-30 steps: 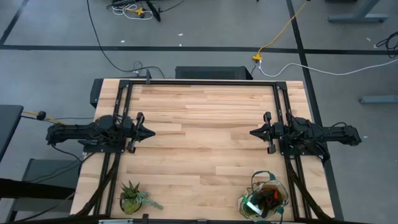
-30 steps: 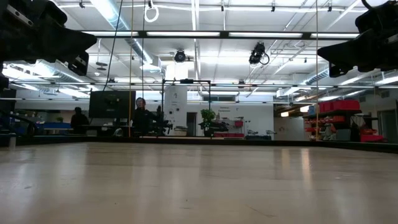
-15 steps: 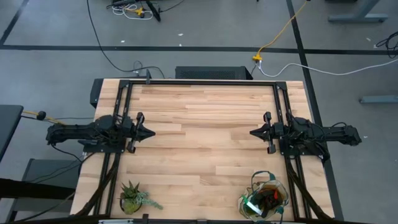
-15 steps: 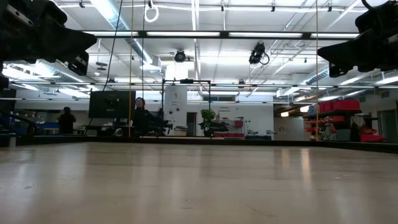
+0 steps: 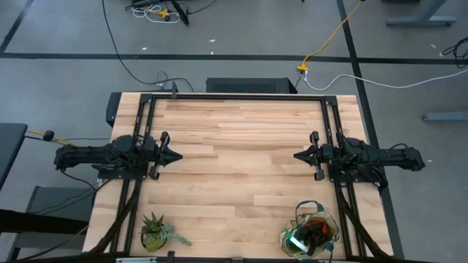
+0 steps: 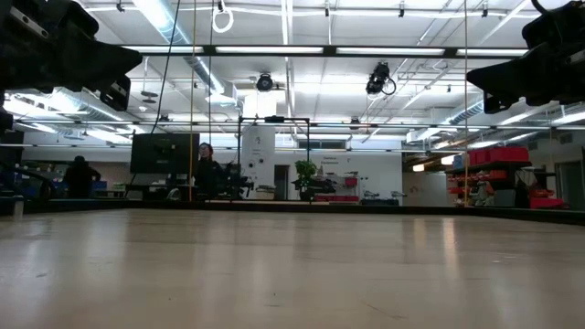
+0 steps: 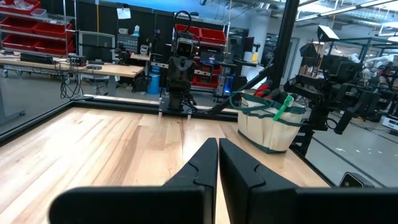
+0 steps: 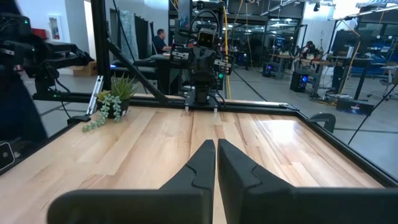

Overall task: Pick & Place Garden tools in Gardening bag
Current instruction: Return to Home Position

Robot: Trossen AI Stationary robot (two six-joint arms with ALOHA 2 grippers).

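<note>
The beige gardening bag with dark green trim stands at the table's near right corner. It also shows in the left wrist view. A bright green piece and red-and-black glove parts show inside its mouth. The rake and the trowel cannot be told apart in it. My left gripper is shut and empty at the table's left side. My right gripper is shut and empty at the right side. They point at each other across the table.
A small spiky green potted plant stands at the table's near left corner and shows in the right wrist view. A black frame runs along the table's far and side edges. People move in the room behind.
</note>
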